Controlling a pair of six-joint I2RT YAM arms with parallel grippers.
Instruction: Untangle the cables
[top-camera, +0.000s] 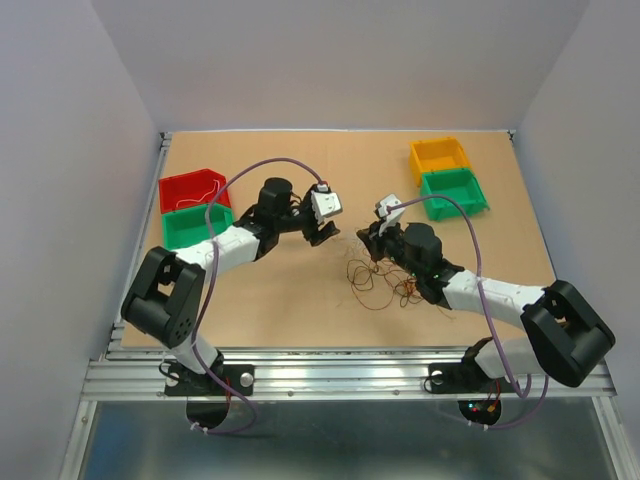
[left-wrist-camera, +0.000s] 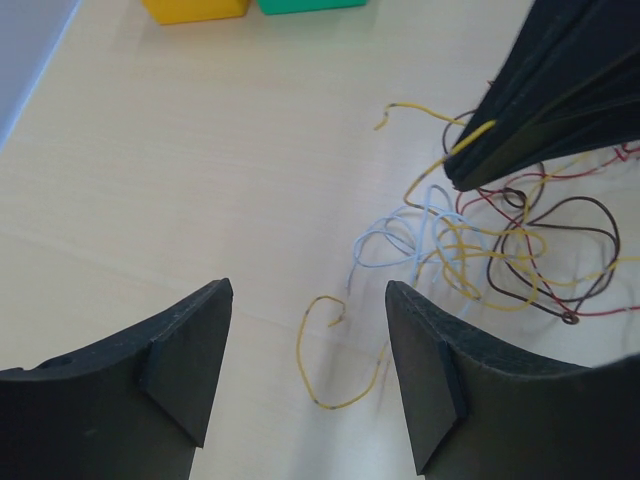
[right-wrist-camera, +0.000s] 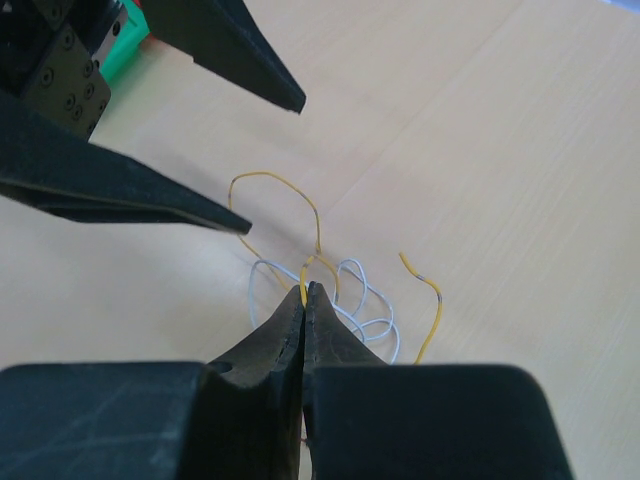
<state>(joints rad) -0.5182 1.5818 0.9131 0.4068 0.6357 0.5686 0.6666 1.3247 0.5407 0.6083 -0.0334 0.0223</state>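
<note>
- Pinching one yellow wire (right-wrist-camera: 304, 276), the clenched right gripper (right-wrist-camera: 306, 292) anchors the cables (left-wrist-camera: 520, 240) (likely for pulling apart).
- Left gripper (left-wrist-camera: 308, 300) hangs spread, empty, above a loose loop (left-wrist-camera: 322, 355).

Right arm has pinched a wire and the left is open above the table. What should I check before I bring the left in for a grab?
1. Right gripper shut on the yellow wire: ok.
2. Left gripper open, nothing between its fingers: ok.
3. Yellow loop lies below the left gripper, apart from the knot: ok.
4. Loop is part of the held wire: cannot tell.
5. Knot loosened: not ok; red, brown, yellow and whitish wires cross each other.
</note>
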